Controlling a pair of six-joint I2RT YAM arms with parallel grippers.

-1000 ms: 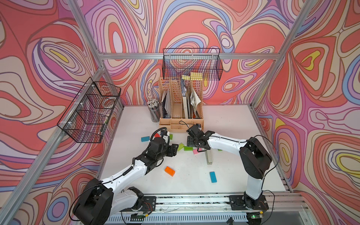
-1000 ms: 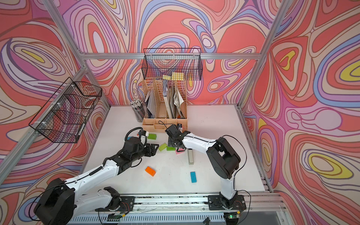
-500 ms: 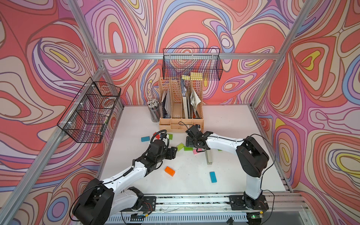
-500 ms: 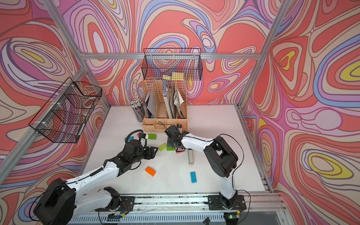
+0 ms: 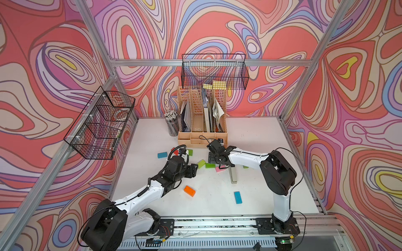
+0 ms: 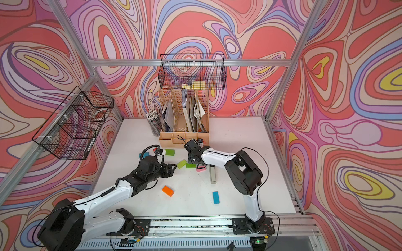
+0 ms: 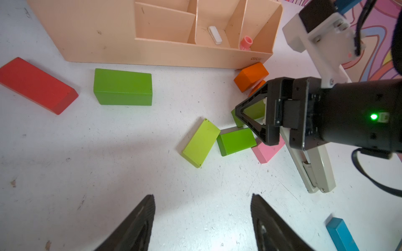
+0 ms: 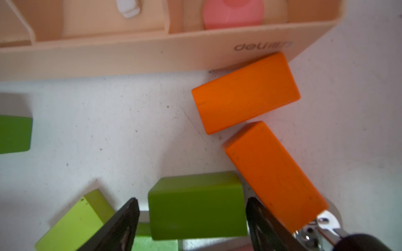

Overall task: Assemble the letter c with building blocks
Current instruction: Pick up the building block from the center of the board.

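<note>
Building blocks lie scattered on the white table; a letter c is not in view. My right gripper [image 8: 191, 200] is open and straddles a green block [image 8: 196, 204], with a slim gap at each finger. Two orange blocks [image 8: 245, 93] [image 8: 274, 173] lie beside it near the organizer. A lime block [image 7: 201, 142], a green block [image 7: 236, 141] and a pink block [image 7: 268, 150] cluster under that gripper [image 5: 214, 159]. My left gripper [image 7: 201, 195] [image 5: 192, 169] is open over bare table, short of the lime block. Red [image 7: 37, 84] and green [image 7: 123, 87] blocks lie further left.
A beige desk organizer [image 5: 202, 139] and a pencil cup [image 5: 173, 126] stand at the back. A stapler [image 5: 233, 173] lies right of the cluster. An orange block [image 5: 189, 190] and blue blocks [image 5: 238, 197] [image 5: 162, 155] lie apart. Wire baskets [image 5: 100, 123] hang on the walls.
My right gripper has stayed over the green block and its jaws have narrowed a little. The left arm has barely moved.
</note>
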